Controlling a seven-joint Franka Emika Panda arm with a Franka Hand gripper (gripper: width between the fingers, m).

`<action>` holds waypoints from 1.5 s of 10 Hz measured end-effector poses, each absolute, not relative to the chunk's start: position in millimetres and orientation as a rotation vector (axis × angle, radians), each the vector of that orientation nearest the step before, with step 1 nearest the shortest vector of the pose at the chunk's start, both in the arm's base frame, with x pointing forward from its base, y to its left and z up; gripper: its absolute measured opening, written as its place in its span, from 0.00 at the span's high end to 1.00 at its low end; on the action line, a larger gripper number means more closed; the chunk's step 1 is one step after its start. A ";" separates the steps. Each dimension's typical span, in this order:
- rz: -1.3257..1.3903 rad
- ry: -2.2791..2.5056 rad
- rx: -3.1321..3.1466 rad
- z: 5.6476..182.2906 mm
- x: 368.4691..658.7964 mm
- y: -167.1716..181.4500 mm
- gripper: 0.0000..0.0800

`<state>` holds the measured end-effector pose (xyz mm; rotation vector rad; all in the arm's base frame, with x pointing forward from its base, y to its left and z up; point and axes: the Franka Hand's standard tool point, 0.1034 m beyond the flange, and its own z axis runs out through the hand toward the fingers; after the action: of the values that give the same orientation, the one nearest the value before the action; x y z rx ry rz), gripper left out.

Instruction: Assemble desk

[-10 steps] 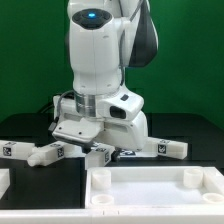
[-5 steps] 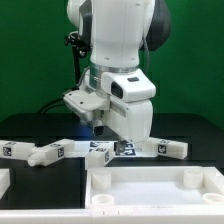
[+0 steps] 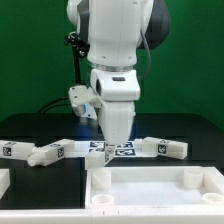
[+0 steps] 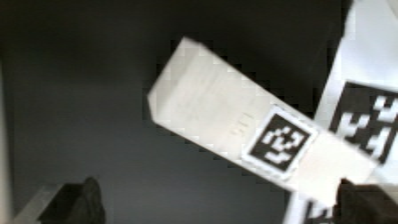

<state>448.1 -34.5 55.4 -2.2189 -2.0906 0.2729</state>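
No letters, digits or brand marks legible anywhere. Only coded black-and-white square tags, unreadable as text. In the exterior view, low across the middle of the frame: two tags [image 3: 8, 151] on the far-left leg [image 3: 16, 150], two tags [image 3: 58, 152] on the second leg [image 3: 45, 154], small tags [image 3: 122, 150] on the white parts at centre below the arm, too small to make out, and two tags [image 3: 160, 148] on the right leg [image 3: 172, 148]. In the wrist view: one sharp tag [image 4: 281, 141], a black square with a white blocky pattern, near the end of the tilted leg [image 4: 205, 95]; a second tag [image 4: 368, 120], cut off by the frame edge, on another white part just beside it.
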 end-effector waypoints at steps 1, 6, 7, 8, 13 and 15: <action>0.287 -1.874 -2.428 55.1 448.3 -33.1 0.19; 0.325 -1.461 -2.708 57.6 451.3 -29.7 0.19; 0.330 -1.309 -2.783 57.1 451.2 -30.1 0.19; 0.360 -0.996 -2.909 56.6 457.3 -39.9 0.19; 0.372 -0.446 -3.005 52.0 458.6 -43.1 0.19; 0.522 0.146 -3.018 37.6 452.0 -40.5 0.19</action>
<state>452.0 -40.5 37.6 -3.0177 0.1455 0.5219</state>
